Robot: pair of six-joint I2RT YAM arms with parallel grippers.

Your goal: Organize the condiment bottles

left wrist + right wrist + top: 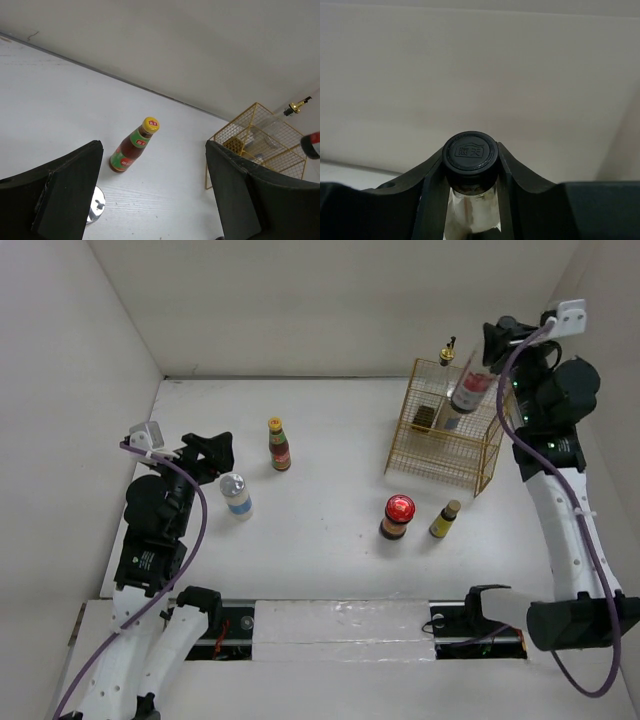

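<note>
My right gripper [493, 352] is shut on the neck of the black-capped clear bottle [468, 390], held tilted with its base at the gold wire basket [440, 455]. The right wrist view shows its cap [470, 150] between my fingers [432, 180]. My left gripper [212, 454] is open and empty, just above the silver-lidded bottle [236, 494]. The yellow-capped bottle [279, 444] stands to its right, also in the left wrist view [134, 146]. A red-lidded dark jar [397, 516] and a small yellow-labelled bottle [445, 520] stand in front of the basket.
A gold-spouted bottle [449, 350] stands in the basket; it shows in the left wrist view [298, 105]. A dark item [423, 418] sits inside the basket. White walls close in the table on the left, back and right.
</note>
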